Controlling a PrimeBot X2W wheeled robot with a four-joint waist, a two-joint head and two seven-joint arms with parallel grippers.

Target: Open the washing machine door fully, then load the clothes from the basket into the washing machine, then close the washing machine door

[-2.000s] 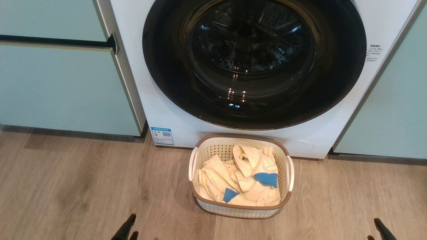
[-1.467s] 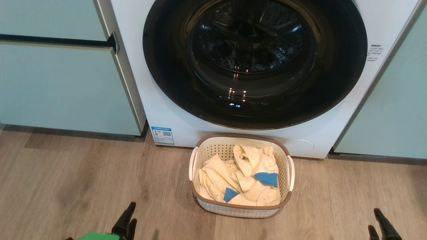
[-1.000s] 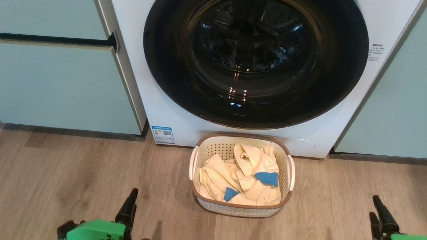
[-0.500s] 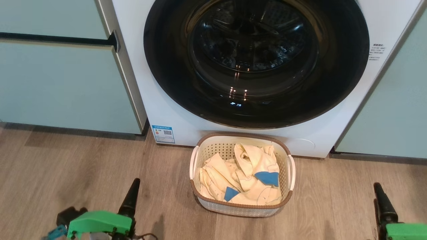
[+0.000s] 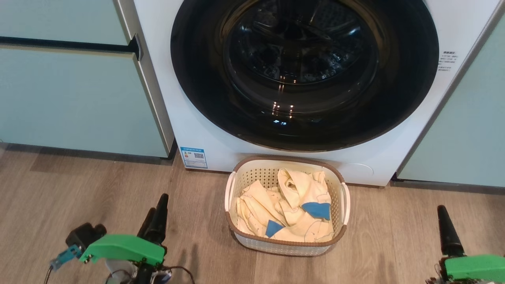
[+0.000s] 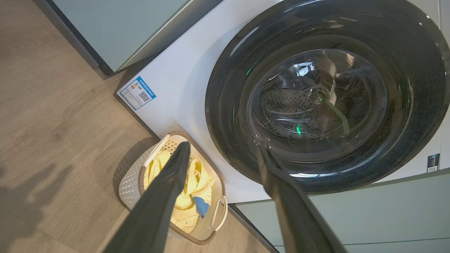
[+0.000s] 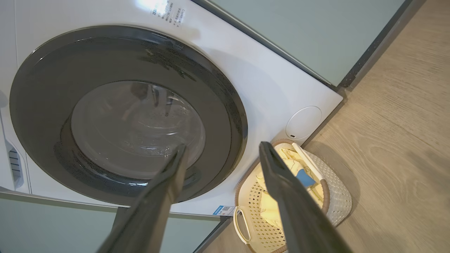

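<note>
Head view downward, wrist views tilted (shared basket (image 5: 284,247))

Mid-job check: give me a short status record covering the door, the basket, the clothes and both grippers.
machine: washing machine door shut against the white washing machine
container: basket on the wood floor, just in front of the washer, below the door
load: clothes piled inside the basket
left arm: left gripper open, empty, to the basket's left
right arm: right gripper open, empty, to the basket's right
progress: door not yet opened
</note>
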